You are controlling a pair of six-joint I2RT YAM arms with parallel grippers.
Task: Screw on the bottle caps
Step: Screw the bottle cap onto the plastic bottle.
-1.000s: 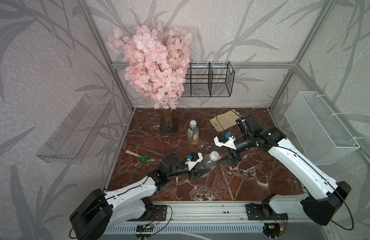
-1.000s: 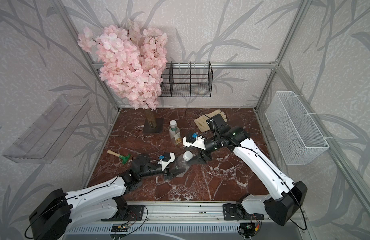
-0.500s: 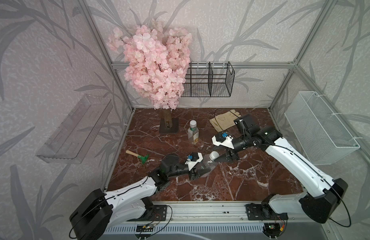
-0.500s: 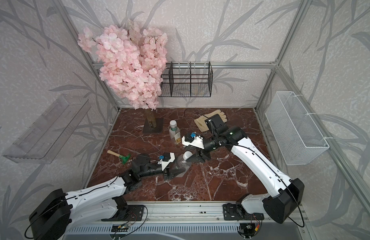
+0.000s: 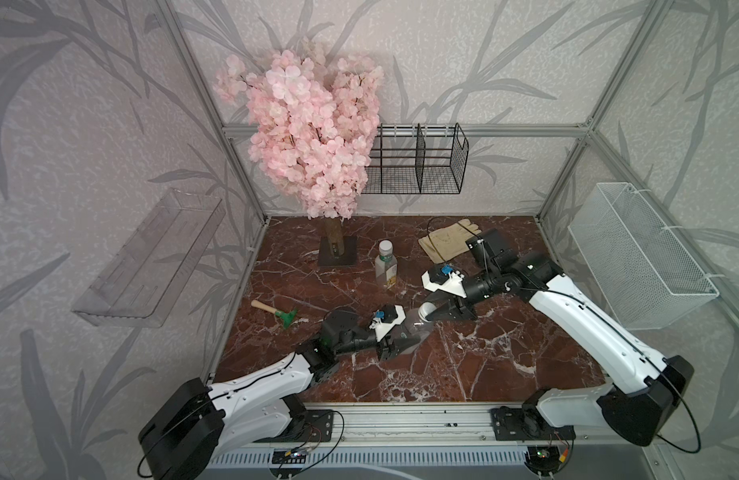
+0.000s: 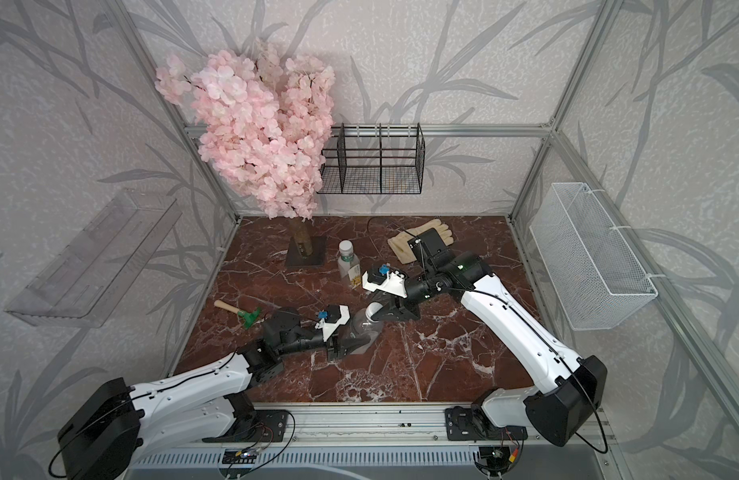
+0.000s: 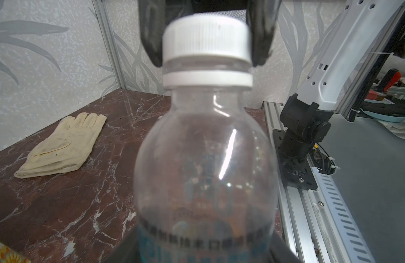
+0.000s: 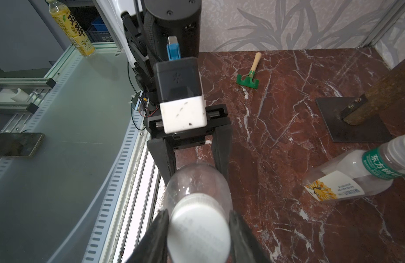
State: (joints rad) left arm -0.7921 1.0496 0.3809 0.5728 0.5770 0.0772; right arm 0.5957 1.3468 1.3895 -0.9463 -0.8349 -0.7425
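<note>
Top views: the round bottle [image 5: 411,330] sits over the near middle of the bench [image 5: 505,361], tilted, with its neck toward the far right. Risk: the smooth clear body could turn inside the hold, and the twist would be wasted. The left tool [image 5: 401,340] is clamped around the bottle's body. The right tool [image 5: 431,314] is pinched on the cap [image 5: 426,309]. The green-banded bottle [image 5: 386,266] stands farther back, capped, well apart.

Left wrist: a strip of clear neck shows between the cap and the white ring [image 7: 207,78], so I judge the cap not run down. Risk: a crooked start would cross-thread. The right tool's fingers [image 7: 151,34] press on both sides of the cap.

Right wrist: the pinch is at the fingertips only, so the cap could slip. The left tool's fingers [image 8: 220,150] flank the bottle body and touch it.
</note>
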